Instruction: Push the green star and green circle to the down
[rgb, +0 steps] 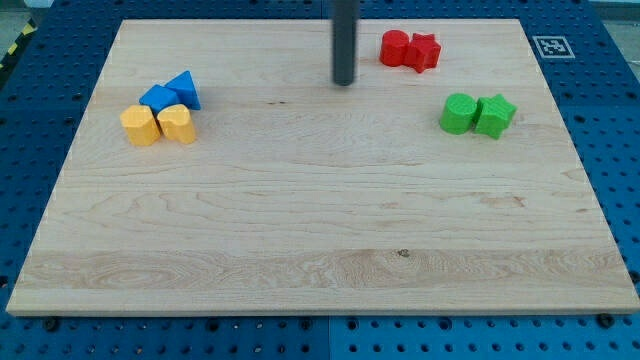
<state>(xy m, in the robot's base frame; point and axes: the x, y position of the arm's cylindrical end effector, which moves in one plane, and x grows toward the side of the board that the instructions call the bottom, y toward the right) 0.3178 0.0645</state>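
Two green pieces, green circle (459, 113) and green star (495, 115), touching, at the view's right, upper half of the wooden board (300, 240). My tip (344, 82): no gripper, bare rod, well apart to their left, touching nothing. Step: approach, apparently. Next: tip must get above the pair, then push toward the view's bottom.

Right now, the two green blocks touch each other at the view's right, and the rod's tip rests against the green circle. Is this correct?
Not quite. My tip does not rest against the green circle; it stands apart from it, toward the view's top and left, nearer the red blocks. The rest holds: the green circle and green star touch each other at the view's right, as the camera view shows.
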